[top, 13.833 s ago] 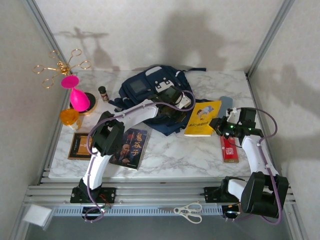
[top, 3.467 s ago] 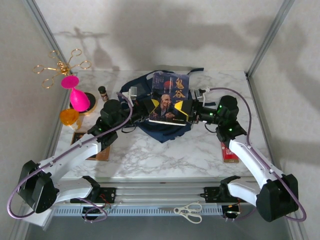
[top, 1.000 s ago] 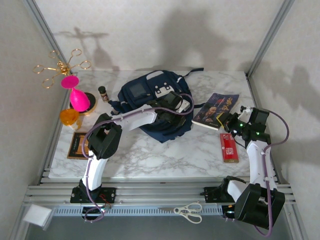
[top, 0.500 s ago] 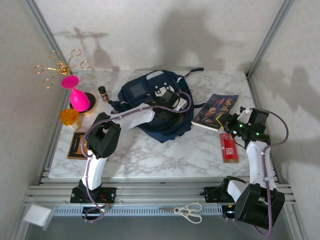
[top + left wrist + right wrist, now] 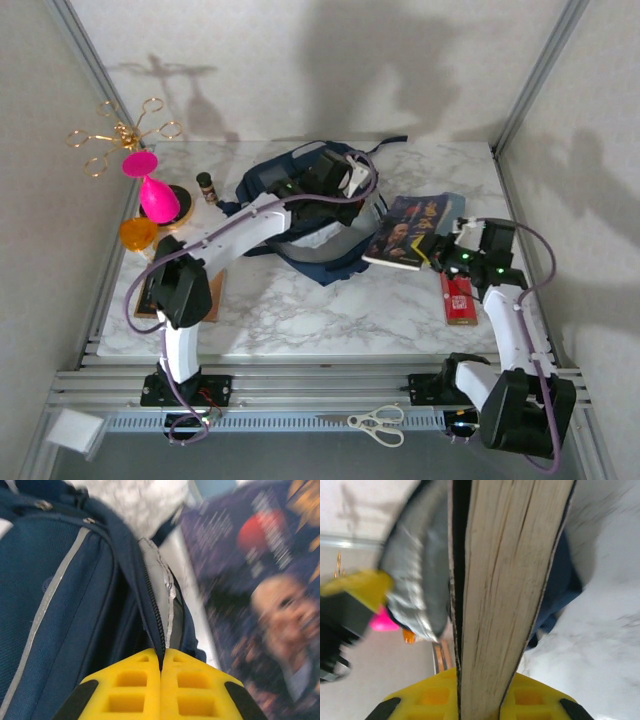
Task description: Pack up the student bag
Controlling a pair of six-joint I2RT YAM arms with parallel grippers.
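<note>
Left tool tight on student bag zip; right tool tight on book.

A second ago the left pincer stood partly apart over the bag; it has since closed, pads meeting on the zip edge of the bag's mouth. That arm has stretched out, its elbow swung away from the bag and its wrist carried to the bag's far side. The bag no longer lies flat with its front pocket facing up: its front is pulled up and bunched, and grey lining shows at the opened mouth. The right pincer, gripping the book, has kept it just beside the mouth.
</note>
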